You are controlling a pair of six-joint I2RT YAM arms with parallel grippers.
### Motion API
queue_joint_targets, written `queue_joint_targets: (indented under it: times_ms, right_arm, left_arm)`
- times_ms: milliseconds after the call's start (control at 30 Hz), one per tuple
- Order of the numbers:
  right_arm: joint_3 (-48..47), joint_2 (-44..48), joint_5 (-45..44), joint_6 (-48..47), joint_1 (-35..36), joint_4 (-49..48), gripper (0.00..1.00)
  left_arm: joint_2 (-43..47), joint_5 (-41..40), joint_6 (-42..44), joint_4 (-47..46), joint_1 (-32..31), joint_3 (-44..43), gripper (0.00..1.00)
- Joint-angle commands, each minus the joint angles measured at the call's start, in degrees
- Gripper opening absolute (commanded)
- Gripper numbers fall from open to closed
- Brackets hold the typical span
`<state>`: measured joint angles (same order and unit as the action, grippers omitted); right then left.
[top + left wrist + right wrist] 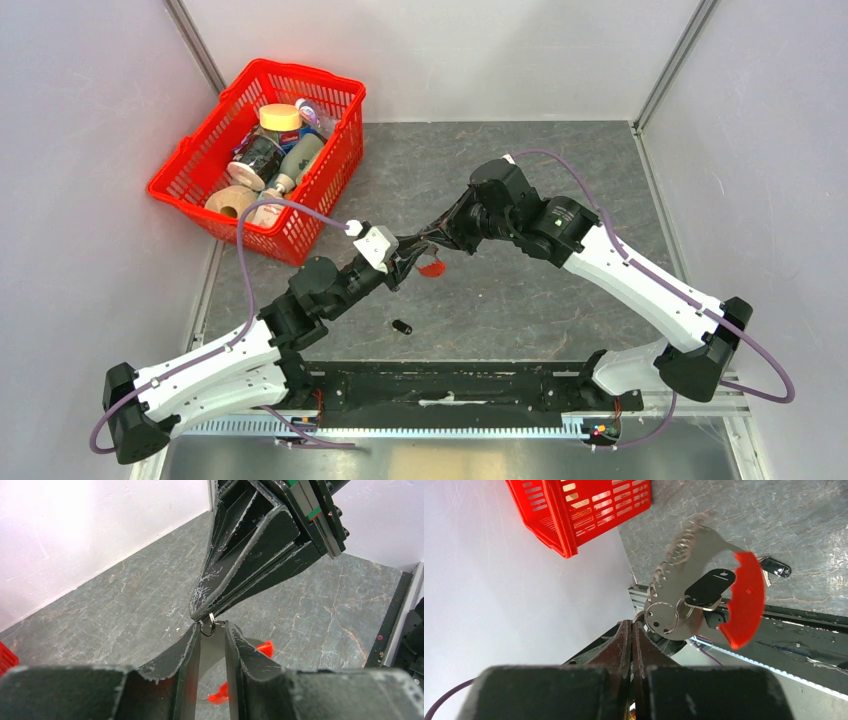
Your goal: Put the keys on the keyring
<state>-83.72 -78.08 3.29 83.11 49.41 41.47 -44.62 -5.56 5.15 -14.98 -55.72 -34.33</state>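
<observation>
Robotics lab test cell as I see it: white panel walls (90, 120) on aluminium posts (195, 45) enclose a grey tabletop (560, 300), my two arms (220, 365) bolted at its near edge.

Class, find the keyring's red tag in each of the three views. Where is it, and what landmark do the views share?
Top external: the red tag sits near the picture's centre.
Left wrist: red tag low, just right of centre, partly hidden.
Right wrist: red tag right of centre, a curved red strip.
Shared landmark: the grey veined tabletop, seen in all three.
</observation>
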Motion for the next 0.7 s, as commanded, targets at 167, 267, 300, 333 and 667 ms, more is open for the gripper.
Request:
queue_joint_targets:
  times_ms: [167, 267, 300, 333, 667]
  right_arm:
    - [-2.8, 0.2, 1.8, 0.7, 0.8, -3.7, 0.0]
    - [-2.8, 0.2, 1.8, 0.7, 1.0, -3.7, 0.0]
    - [-2.7, 0.2, 1.7, 0.7, 1.1, -3.8, 0.0]
    - [-2.7, 0.1, 1.7, 0.8, 1.1, -3.9, 0.0]
    - [-2.3, -0.1, 2.3, 1.0, 1.6, -4.3, 0.0]
  left_arm:
    - [-0.5, -1.3, 2.9, -5.2, -0.2, -0.6, 0.29]
    - [-0.5, -1.2, 2.9, -5.9, -0.2, -0.5, 0.29]
    - [-0.3, -1.2, 2.9, -6.4, -0.2, -0.4, 0.29]
    - [-0.3, -1.2, 2.9, -6.6, -0.2, -0.4, 0.28]
    - [-0.4, -1.5, 2.8, -8.9, -0.2, -0.5, 0.19]
